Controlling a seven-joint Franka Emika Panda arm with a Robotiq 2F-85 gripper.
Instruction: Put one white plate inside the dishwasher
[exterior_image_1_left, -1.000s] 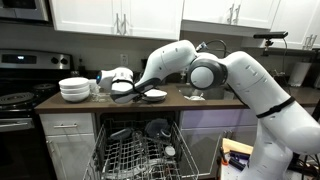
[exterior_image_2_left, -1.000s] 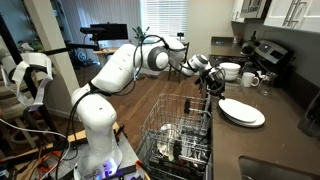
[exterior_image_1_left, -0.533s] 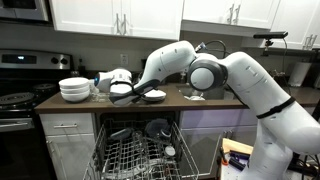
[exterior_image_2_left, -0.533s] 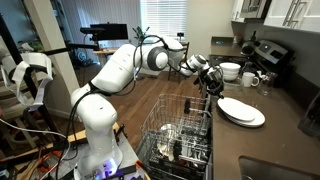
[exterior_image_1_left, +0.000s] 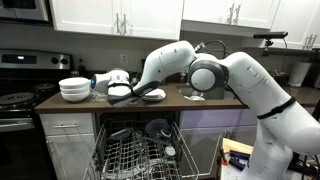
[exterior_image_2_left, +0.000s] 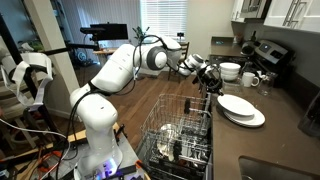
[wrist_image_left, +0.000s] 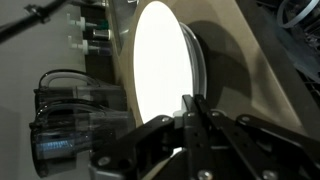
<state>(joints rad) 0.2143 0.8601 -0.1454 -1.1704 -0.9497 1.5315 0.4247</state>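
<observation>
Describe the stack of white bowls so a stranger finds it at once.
Start at the black stove. On the counter just beside it stands the stack of white bowls. It is deep and piled up, unlike the flat white plate farther along, above the open dishwasher.

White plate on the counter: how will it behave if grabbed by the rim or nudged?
The white plate looks rigid and glossy, so probably slippery in a rim pinch. It seems to rest on another plate, so a push may slide it. Likely ceramic: brittle if dropped onto the dishwasher rack.
</observation>
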